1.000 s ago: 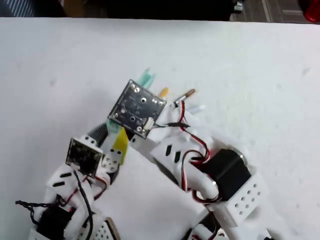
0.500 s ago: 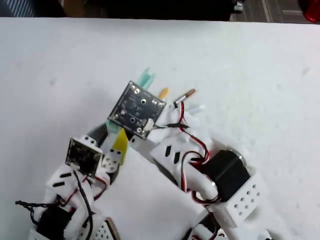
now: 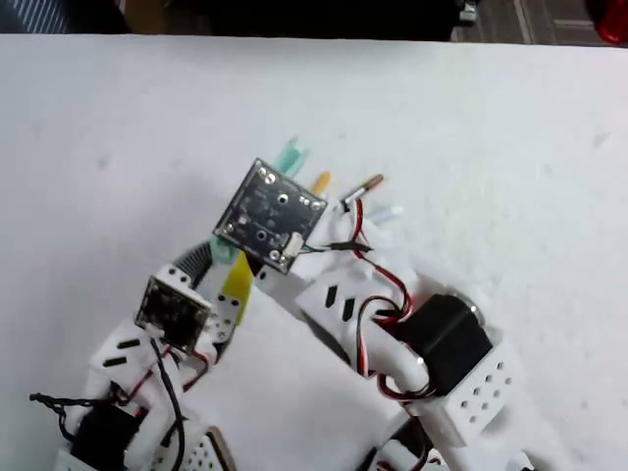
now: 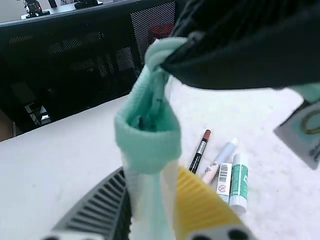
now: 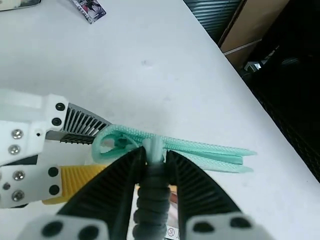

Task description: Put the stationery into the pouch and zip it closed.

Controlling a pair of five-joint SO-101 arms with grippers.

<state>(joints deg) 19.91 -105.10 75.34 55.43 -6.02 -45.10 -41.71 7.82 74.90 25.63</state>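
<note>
Over the table [image 3: 491, 118], right fingers [image 5: 195, 192] pinch the zipper pull [image 5: 152, 147]; left fingers [image 4: 200, 205] clamp the pouch [image 4: 147, 132].

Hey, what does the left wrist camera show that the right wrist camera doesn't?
Left wrist view, not the right: a glue stick lying on the table. Right wrist view, not the left: the zipper pull and a card on the table. Both: the teal pouch, the left gripper holding it and the right gripper on its zipper.
</note>
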